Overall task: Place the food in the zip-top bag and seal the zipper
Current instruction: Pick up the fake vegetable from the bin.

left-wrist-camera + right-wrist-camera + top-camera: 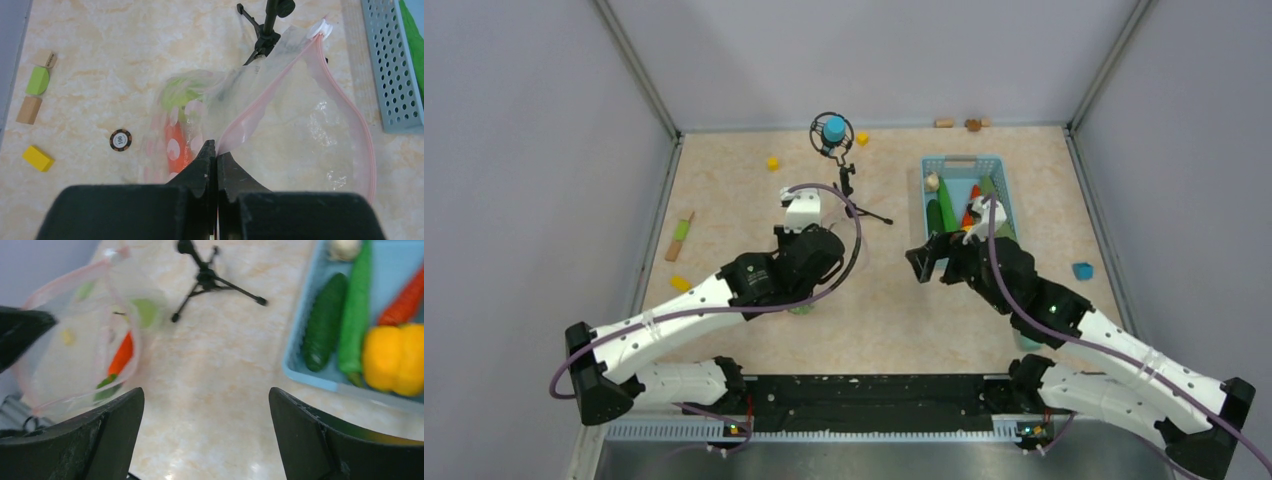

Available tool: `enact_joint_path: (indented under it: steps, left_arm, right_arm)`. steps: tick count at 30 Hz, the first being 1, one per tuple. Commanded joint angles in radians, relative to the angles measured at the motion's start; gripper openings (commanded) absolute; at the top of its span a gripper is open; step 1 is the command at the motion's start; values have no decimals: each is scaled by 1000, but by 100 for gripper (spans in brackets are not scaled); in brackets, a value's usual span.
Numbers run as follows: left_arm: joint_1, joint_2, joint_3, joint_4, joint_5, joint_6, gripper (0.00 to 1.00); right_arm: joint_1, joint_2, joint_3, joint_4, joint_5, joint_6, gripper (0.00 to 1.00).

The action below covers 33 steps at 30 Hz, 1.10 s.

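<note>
Two arms reach over the tabletop (894, 300) in the top view, the left arm (674, 305) well left of the light blue basket (961, 161) and the right arm (1074, 315) just in front of it. From the left wrist, the left hand (216, 150) is pinched tight on the pink zipper (371, 160) of the zip-top bag (310, 130). The bag sits left of the basket and holds an orange carrot (176, 150) and a green pear (177, 95). From the right wrist, the right hand (206, 390) gapes wide and holds nothing. Cucumbers (325, 322) and a yellow pepper (395, 357) lie in the basket.
</note>
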Motion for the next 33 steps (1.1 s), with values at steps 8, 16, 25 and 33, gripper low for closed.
enact_joint_path:
  steps: [8,16,25,33]
  left_arm:
    - [4,-65,-77,117,84,-14,0]
    - [3,-59,-87,131,123,-6,0]
    - [3,-35,-79,133,154,-11,0]
    - [3,-39,-81,134,159,-5,0]
  right_arm:
    - [-44,-119,39,-620,605,427,91]
    - [-44,-362,-69,-617,557,478,88]
    - [-45,-181,-168,-464,731,511,87]
    - [-187,-61,-255,-114,689,359,85]
